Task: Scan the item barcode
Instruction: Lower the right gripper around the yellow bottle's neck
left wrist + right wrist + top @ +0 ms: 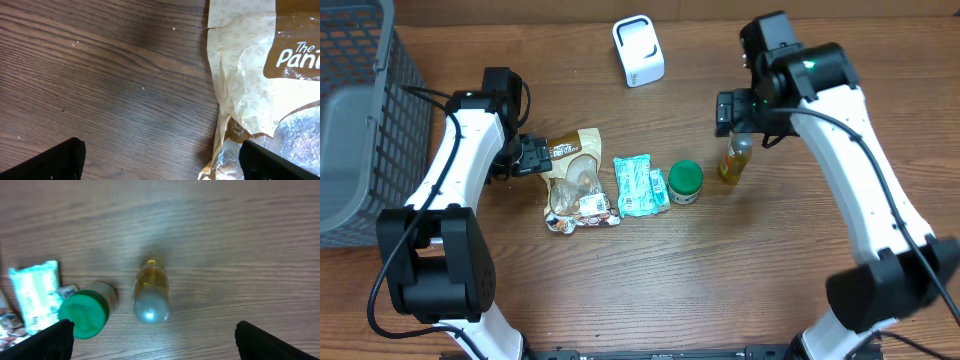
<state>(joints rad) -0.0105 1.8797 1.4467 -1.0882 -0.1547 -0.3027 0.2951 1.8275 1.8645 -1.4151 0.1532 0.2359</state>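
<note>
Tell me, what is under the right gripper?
A small bottle of yellow liquid stands upright below the right gripper, between its open jaws, not touched. A green-lidded jar sits beside it. The bottle's base and any barcode are hidden.

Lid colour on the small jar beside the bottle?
Green lid; it shows best in the right wrist view.

1. Counter (100, 90): dark brown wood grain with a few pale specks; fills the left and centre of the view.
2. Snack bag (245, 75): lies flat on the counter along the right side. Cream film with a faint pattern, a brown panel with white lettering reading "The Pan…", a clear window low at right, and a small notch in its left edge.
3. Left claw (162, 162): two black fingers (55, 160) in the bottom corners, spread wide. The right-hand one overlaps the bag's lower part; whether it touches is unclear.
</note>
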